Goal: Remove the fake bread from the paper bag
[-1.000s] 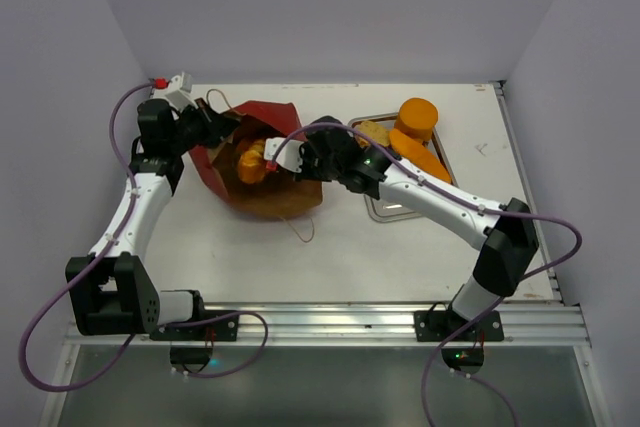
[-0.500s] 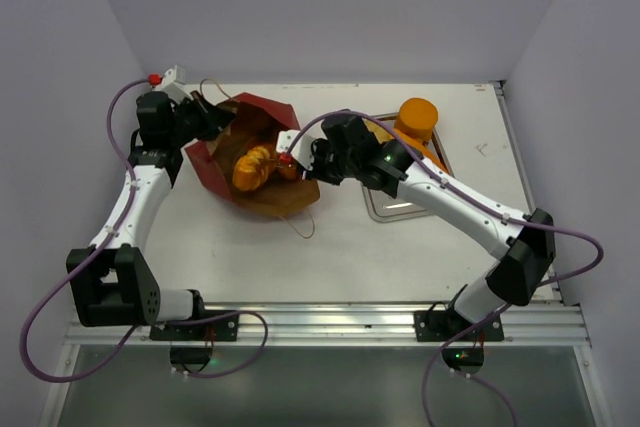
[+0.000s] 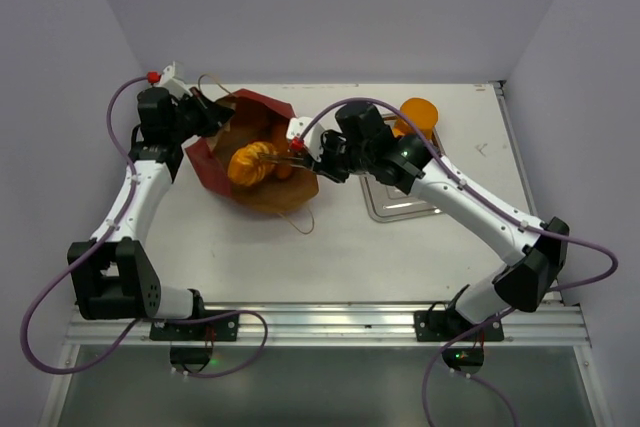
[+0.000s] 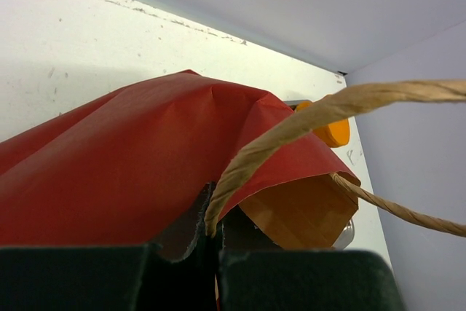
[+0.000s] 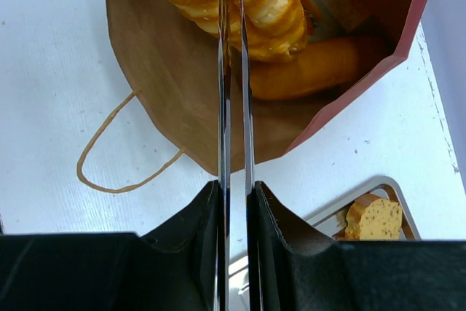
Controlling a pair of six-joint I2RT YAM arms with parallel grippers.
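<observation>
The red paper bag (image 3: 207,165) lies on its side at the back left, its brown inside (image 5: 160,71) facing my right arm. My left gripper (image 3: 212,119) is shut on the bag's upper rim (image 4: 131,165), where the twine handle (image 4: 291,132) starts. My right gripper (image 3: 284,159) reaches into the bag's mouth, and its long thin metal fingers (image 5: 223,71) are shut on a golden twisted piece of fake bread (image 5: 266,5). A second, elongated orange loaf (image 5: 320,67) lies deeper in the bag behind it.
A shiny steel tray (image 3: 385,209) sits right of the bag, holding a speckled bread slice (image 5: 375,218). A round orange bun (image 3: 418,112) sits at the tray's far end. The bag's other handle loop (image 5: 116,158) lies on the white table in front of the bag.
My right wrist has drawn back to the right and up, with the twisted bread rising in the bag's mouth. The left gripper pulled the bag's rim slightly back-left, then held still.
</observation>
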